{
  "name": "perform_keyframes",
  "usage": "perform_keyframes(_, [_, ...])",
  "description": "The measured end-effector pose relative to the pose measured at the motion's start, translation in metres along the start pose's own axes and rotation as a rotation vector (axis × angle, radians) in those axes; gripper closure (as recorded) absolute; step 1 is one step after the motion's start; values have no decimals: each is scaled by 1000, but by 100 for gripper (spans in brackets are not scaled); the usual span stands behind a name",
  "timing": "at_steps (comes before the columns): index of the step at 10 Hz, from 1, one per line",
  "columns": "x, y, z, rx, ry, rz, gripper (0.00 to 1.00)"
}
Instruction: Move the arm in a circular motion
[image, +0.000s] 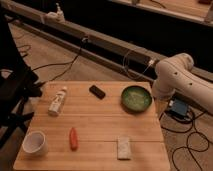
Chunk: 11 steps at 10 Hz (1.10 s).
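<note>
Up front: a white cup (35, 143) stands at the near left corner of the wooden bench (100, 120).
Front row, middle: a small orange-red stick-shaped item (73, 138) lies just right of the cup, apart from it.
Front row, right: a pale rectangular packet (123, 147) lies flat near the front edge.
Middle row, left: a white bottle (57, 100) lies on its side, tilted, with its cap toward the far edge.
Back row, middle: a small black block (97, 91) lies at an angle.
Back row, right: a green bowl (136, 98) sits upright near the bench's far right corner.
Arm: the arm (180, 80), thick and white, hangs off the bench's right side. Its rounded joint is just beside the bowl, and one segment runs down to the right edge of the view.
End effector: I cannot make out where it is, so I cannot tell its state.
Floor, right: a blue box (178, 108) sits below the arm among dark cables (65, 62).
Left: a dark frame (15, 95) stands beside the bench.
Far back: a long rail (100, 42) crosses the floor, with a whitish object (54, 15) on it.
</note>
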Motion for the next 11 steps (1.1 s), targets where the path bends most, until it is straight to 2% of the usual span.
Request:
perform_keyframes(2, [-33, -28, 4, 24, 15, -82, 35])
perform_keyframes(3, [-60, -40, 5, 39, 13, -136, 35])
perform_keyframes(4, [-90, -50, 4, 54, 3, -191, 35])
perform_keyframes(6, [-155, -54, -1, 80, -44, -295, 35])
perform_keyframes(8, [-219, -33, -10, 90, -116, -401, 35])
perform_keyframes(10, [-235, -5, -14, 76, -159, -437, 35])
perform_keyframes(11, [-231, 28, -16, 48, -195, -443, 35])
